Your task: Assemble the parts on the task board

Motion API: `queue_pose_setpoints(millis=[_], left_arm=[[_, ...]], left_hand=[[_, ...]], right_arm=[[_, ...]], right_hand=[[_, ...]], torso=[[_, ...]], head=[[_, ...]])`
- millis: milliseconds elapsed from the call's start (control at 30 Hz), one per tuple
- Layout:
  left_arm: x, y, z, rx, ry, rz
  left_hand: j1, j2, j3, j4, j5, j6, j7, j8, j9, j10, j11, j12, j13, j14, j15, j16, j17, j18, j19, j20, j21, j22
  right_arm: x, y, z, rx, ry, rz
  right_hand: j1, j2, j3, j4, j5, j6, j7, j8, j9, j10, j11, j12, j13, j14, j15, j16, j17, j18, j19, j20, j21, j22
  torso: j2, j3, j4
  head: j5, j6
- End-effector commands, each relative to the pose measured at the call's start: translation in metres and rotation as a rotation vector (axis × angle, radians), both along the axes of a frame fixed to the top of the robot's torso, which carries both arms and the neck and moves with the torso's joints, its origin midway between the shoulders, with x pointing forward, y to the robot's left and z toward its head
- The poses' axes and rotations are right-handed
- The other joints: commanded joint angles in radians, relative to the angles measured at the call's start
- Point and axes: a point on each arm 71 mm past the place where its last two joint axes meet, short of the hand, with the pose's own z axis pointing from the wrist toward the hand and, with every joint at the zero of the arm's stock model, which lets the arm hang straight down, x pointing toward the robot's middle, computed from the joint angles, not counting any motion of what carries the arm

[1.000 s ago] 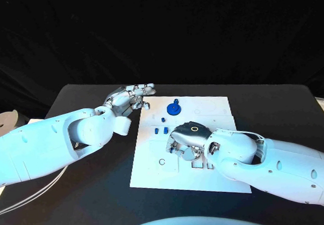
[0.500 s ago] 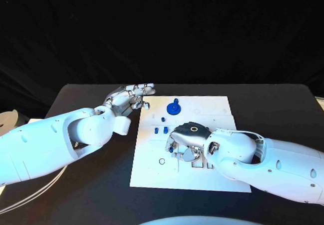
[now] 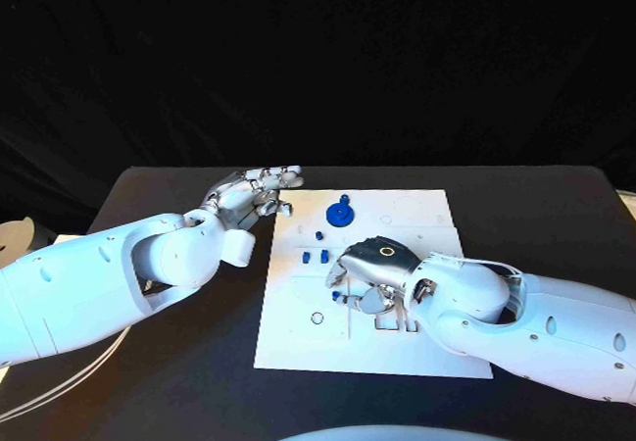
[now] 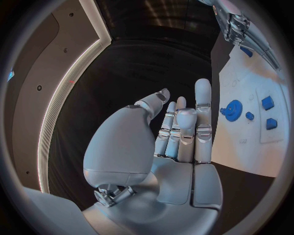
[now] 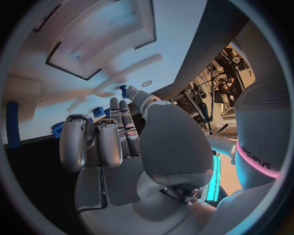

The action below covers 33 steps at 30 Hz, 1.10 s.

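A: Right hand [image 3: 373,272] sits low over the middle of the task board [image 3: 423,208], fingers curled down. A small blue part [image 3: 337,296] shows right at its fingertips in the head view – pinched or just touched, can't tell from here

B: Wrist cam any help?

A: Not much. Right wrist view has the fingers [image 5: 98,139] bent inward with a blue part [image 5: 123,91] past the tips, but contact isn't readable. Left hand [image 3: 258,191] hovers at the board's far left corner, fingers partly curled, holding nothing

B: Rest of the parts?

A: Blue gear [image 3: 340,215] near the far edge of the board, three small blue pegs [image 3: 314,255] between the gear and the right hand. Recessed slots lie just beside the right hand, partly under it

B: So the step is seating that small part

A: My read, yes. Do it well – keep the part upright, line it over its slot before pressing, push straight down. Risk is a tilt jamming it at the rim. Left hand could steady the board edge if it slides
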Motion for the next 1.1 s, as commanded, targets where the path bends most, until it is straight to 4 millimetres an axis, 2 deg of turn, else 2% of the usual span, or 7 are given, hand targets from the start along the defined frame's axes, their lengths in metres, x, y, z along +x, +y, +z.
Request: queue_pose_setpoints(millis=[33,100,367,567,800,1000,1100], left_arm=[[0.0,-0.001,0.001,-0.008,-0.007,-0.019],[0.0,-0.001,0.001,-0.008,-0.007,-0.019],[0.0,-0.001,0.001,-0.008,-0.007,-0.02],[0.0,0.0,0.001,-0.007,-0.006,-0.019],[0.0,0.001,0.001,-0.006,-0.006,-0.016],[-0.001,-0.001,0.001,-0.008,-0.007,-0.022],[-0.001,-0.001,0.001,-0.007,-0.008,-0.023]], left_hand=[[0.0,-0.005,-0.005,-0.003,0.005,-0.008,0.001,0.005,0.002,-0.007,0.002,0.006,0.001,-0.005,0.002,0.001,-0.002,0.01,-0.003,0.0,-0.003,-0.002],[0.0,-0.005,-0.005,-0.003,0.005,-0.008,0.001,0.005,0.002,-0.007,0.002,0.006,0.001,-0.005,0.002,0.001,-0.002,0.01,-0.003,0.0,-0.003,-0.002],[0.002,-0.003,-0.005,-0.004,0.006,-0.009,0.001,0.007,0.002,-0.009,0.002,0.009,0.001,-0.006,0.002,0.001,-0.003,0.011,-0.004,0.001,-0.003,-0.002],[0.002,-0.003,-0.005,-0.004,0.006,-0.009,0.001,0.007,0.002,-0.009,0.002,0.009,0.001,-0.006,0.002,0.001,-0.003,0.011,-0.004,0.001,-0.003,-0.002],[0.005,-0.001,-0.004,-0.007,0.006,-0.01,0.001,0.01,0.002,-0.01,0.002,0.014,0.001,-0.007,0.002,0.003,-0.003,0.011,-0.004,0.001,-0.002,-0.002],[0.005,-0.001,-0.004,-0.007,0.006,-0.01,0.001,0.01,0.002,-0.01,0.002,0.014,0.001,-0.007,0.002,0.003,-0.003,0.011,-0.004,0.001,-0.002,-0.002],[0.005,-0.001,-0.004,-0.007,0.006,-0.01,0.001,0.01,0.002,-0.01,0.002,0.014,0.001,-0.007,0.002,0.003,-0.003,0.011,-0.004,0.001,-0.002,-0.002]], right_arm=[[-0.001,-0.002,0.009,0.096,-0.044,-0.005],[-0.002,-0.004,0.011,0.107,-0.045,-0.009],[-0.002,-0.016,0.02,0.097,-0.036,-0.032],[0.004,-0.042,0.036,0.036,-0.025,-0.091],[0.019,-0.077,0.061,-0.042,-0.068,-0.189],[0.028,-0.096,0.066,-0.134,-0.077,-0.245],[0.031,-0.101,0.064,-0.17,-0.068,-0.256]], right_hand=[[0.01,0.005,-0.004,0.0,0.005,-0.002,-0.007,-0.005,-0.002,-0.002,0.006,0.004,0.001,0.052,0.006,-0.005,0.002,0.01,-0.003,0.006,-0.005,-0.003],[0.01,0.005,-0.004,0.0,0.005,-0.002,-0.007,-0.005,-0.002,-0.001,0.006,0.004,0.001,0.052,0.006,-0.006,0.001,0.011,-0.003,0.006,-0.006,-0.005],[0.012,0.007,-0.009,0.001,0.007,-0.005,-0.009,-0.004,-0.004,0.006,0.004,0.009,0.003,0.051,0.004,-0.007,-0.001,0.011,-0.004,0.005,-0.008,-0.006],[0.013,0.005,-0.015,0.001,0.007,-0.007,-0.011,-0.003,-0.005,0.013,0.002,0.014,0.003,0.051,0.003,-0.009,-0.004,0.011,-0.004,0.005,-0.009,-0.008],[0.013,-0.003,-0.028,0.003,0.0,-0.016,-0.006,-0.004,-0.009,0.016,0.002,0.015,0.002,0.05,0.003,-0.013,-0.01,0.011,-0.004,0.005,-0.011,-0.01],[0.018,-0.012,-0.053,0.008,-0.006,-0.033,-0.006,-0.004,-0.019,-0.01,0.002,0.002,0.0,0.052,0.007,-0.016,-0.015,0.01,-0.002,0.009,-0.01,-0.007],[0.019,-0.014,-0.062,0.011,-0.008,-0.035,-0.007,-0.004,-0.02,-0.011,0.002,0.002,0.001,0.052,0.007,-0.018,-0.017,0.01,-0.002,0.009,-0.01,-0.007]], torso=[[0.0,-0.0001,0.0],[-0.001,-0.0012,-0.0007],[-0.001,-0.0009,0.0],[-0.001,-0.0027,-0.0019],[-0.001,-0.0012,-0.0012],[0.0,-0.0021,0.0009],[0.0,-0.0002,0.001]], head=[[-0.004,0.003],[-0.005,0.004],[-0.012,0.009],[-0.022,0.016],[-0.041,0.028],[-0.051,0.036],[-0.052,0.039]])
